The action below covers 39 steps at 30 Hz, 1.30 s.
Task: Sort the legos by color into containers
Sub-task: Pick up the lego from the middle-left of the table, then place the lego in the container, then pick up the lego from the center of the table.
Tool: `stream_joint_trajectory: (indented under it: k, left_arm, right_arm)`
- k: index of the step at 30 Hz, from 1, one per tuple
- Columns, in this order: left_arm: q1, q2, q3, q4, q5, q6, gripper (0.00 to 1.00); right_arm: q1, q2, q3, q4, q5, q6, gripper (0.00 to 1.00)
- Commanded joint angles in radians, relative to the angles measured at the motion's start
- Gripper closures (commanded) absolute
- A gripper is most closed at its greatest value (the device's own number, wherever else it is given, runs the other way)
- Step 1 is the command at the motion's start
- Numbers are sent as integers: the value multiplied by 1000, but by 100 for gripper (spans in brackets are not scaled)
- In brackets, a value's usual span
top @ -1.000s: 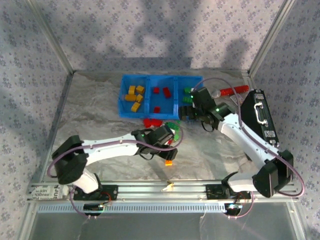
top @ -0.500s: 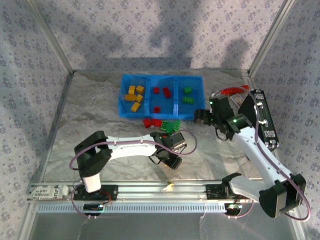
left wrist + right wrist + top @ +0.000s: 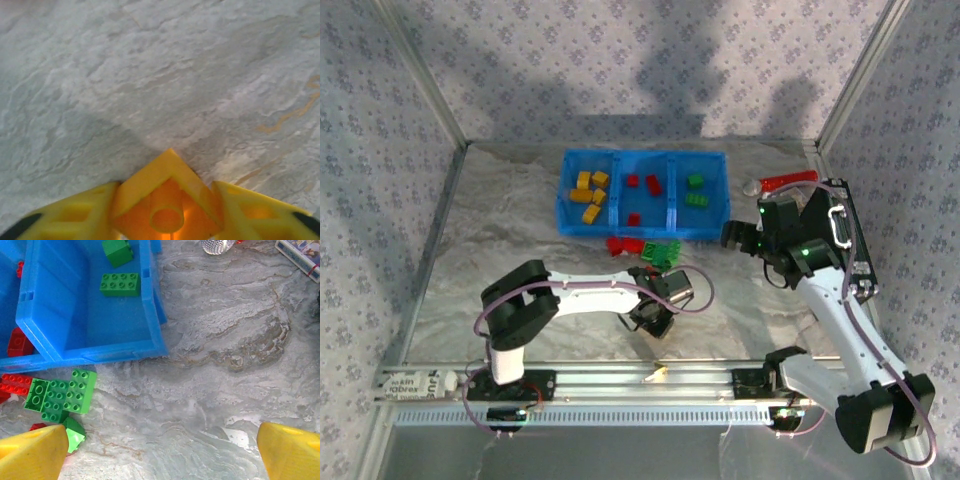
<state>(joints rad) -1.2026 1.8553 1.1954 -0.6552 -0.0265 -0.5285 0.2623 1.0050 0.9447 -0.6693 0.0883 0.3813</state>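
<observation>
The crinkled silver table (image 3: 520,240) sits inside walls of flowered cloth. Near its front edge an orange brick (image 3: 167,210) lies on the foil. A second ago it sat bare beside the left gripper (image 3: 657,318). Now that gripper has come down over it, and the left wrist view shows its yellow fingers (image 3: 75,220) closing on the brick from both sides, hollow underside facing the camera. I'd say the grasp is nearly made and the lift comes after.

Behind it, just short of the blue tray (image 3: 642,230), a few loose red bricks (image 3: 623,245) and loose green bricks (image 3: 62,394) wait on the table. In the tray, the yellow bricks (image 3: 590,190) fill the left compartment, the red bricks (image 3: 642,188) the middle one and two green bricks (image 3: 119,284) the right one.

The right gripper (image 3: 161,452) was over that green compartment a second ago. It has pulled back to the tray's right side, with its fingers spread wide and holding nothing, so that drop looks finished.
</observation>
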Motion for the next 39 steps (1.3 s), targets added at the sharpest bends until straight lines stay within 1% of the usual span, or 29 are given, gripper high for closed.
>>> stream_joint_trajectory:
  k: [1,3,5,8,10,13,16,19,22,23,24,25,26,27,28,29,31,32,35,37,39]
  left_arm:
    - [4,-21,0,-52,-36,15,71]
    - [34,-71,-13,-49,-40,25,72]
    - [86,-133,-25,-47,-36,45,72]
    - [200,-247,-16,-85,-62,95,72]
    - [334,-339,4,-113,-71,132,72]
    - [532,-422,62,-118,-61,176,72]
    - [686,-403,165,-111,-61,196,71]
    - [775,-312,304,-115,-61,214,71]
    - [831,-180,462,-137,-67,237,71]
    - [850,-139,498,-138,-57,241,69]
    - [870,-90,554,-158,-51,242,59]
    - [887,-39,620,-205,-61,234,34]
    - [896,-1,685,-262,-72,226,26]
    - [898,24,745,-317,-87,216,24]
    - [891,15,750,-328,-100,214,22]
    - [884,-13,734,-303,-99,213,19]
    - [861,-135,604,-195,-78,205,13]
    - [851,-189,543,-149,-67,199,12]
    - [821,-349,369,-60,-43,176,11]
    - [788,-431,255,-30,-41,160,12]
    - [751,-496,145,11,-39,144,13]
  right_arm:
    - [-10,-29,-14,0,-14,13,1]
    - [-11,-30,-18,5,-20,13,1]
    - [-12,-31,-20,8,-25,13,1]
    - [-13,-34,-18,10,-36,13,1]
    - [-13,-34,-21,12,-47,13,1]
    - [-11,-34,-36,24,-68,19,1]
    - [-2,-27,-58,55,-100,37,1]
    - [31,0,-58,63,-108,43,1]
    - [75,36,-44,59,-100,37,1]
    - [84,47,-37,56,-98,37,1]
    - [95,58,-31,54,-97,37,1]
    - [105,65,-25,52,-97,37,1]
    - [116,70,-19,49,-92,37,1]
    - [127,70,-15,45,-86,36,1]
    - [138,70,-14,40,-75,35,1]
    - [142,70,-13,37,-66,34,1]
    - [146,78,-20,41,-58,33,1]
    - [145,87,-23,44,-59,32,1]
    - [154,138,-21,59,-90,30,7]
    - [185,186,-11,64,-97,25,16]
    - [219,242,6,63,-93,24,20]
